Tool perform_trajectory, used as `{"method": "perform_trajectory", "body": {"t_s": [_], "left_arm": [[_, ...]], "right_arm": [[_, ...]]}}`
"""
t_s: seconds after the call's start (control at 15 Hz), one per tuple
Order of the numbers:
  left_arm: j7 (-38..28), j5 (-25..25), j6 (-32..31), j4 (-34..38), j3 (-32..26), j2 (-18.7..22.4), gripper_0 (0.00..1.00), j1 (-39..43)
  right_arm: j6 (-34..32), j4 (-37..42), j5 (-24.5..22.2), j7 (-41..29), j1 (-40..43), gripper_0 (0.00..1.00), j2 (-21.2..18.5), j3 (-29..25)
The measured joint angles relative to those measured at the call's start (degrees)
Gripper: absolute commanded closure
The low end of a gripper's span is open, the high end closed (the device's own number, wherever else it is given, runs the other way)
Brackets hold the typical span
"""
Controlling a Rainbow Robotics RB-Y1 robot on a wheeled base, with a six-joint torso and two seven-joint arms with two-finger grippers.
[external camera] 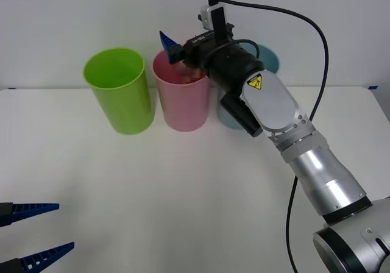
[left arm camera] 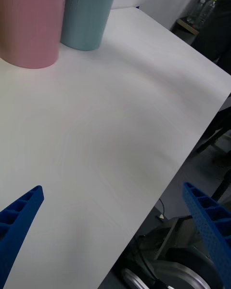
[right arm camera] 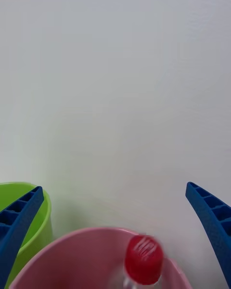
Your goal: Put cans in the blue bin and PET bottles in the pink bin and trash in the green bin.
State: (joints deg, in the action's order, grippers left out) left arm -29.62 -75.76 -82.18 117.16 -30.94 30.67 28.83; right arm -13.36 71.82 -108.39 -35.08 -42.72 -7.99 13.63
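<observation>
The right gripper (external camera: 172,49) hovers over the pink bin (external camera: 181,99) at upper centre of the front view, jaws spread wide and holding nothing. The bottle (right arm camera: 143,260), red cap up, is still dropping into the pink bin, just below the fingers. The green bin (external camera: 119,91) stands left of it, the blue bin (external camera: 268,60) right, behind the arm. The left gripper (external camera: 39,230) rests at lower left, jaws spread, over the white table (external camera: 152,194).
</observation>
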Motion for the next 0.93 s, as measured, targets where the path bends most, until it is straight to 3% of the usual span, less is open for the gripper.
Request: {"method": "perform_trajectory", "body": {"t_s": [0.6, 0.73, 0.93], "left_arm": [[0.0, 0.0, 0.0, 0.0, 0.0, 0.0, 0.0, 0.0], [0.0, 0.0, 0.0, 0.0, 0.0, 0.0, 0.0, 0.0], [0.0, 0.0, 0.0, 0.0, 0.0, 0.0, 0.0, 0.0]], "right_arm": [[0.1, 0.3, 1.4, 0.0, -0.2, 0.0, -0.2, 0.0], [-0.8, 2.9, 5.7, 0.0, -0.3, 0.0, -0.8, -0.3], [-9.7, 8.7, 11.9, -0.1, 0.2, 0.0, -5.3, -3.6]]}}
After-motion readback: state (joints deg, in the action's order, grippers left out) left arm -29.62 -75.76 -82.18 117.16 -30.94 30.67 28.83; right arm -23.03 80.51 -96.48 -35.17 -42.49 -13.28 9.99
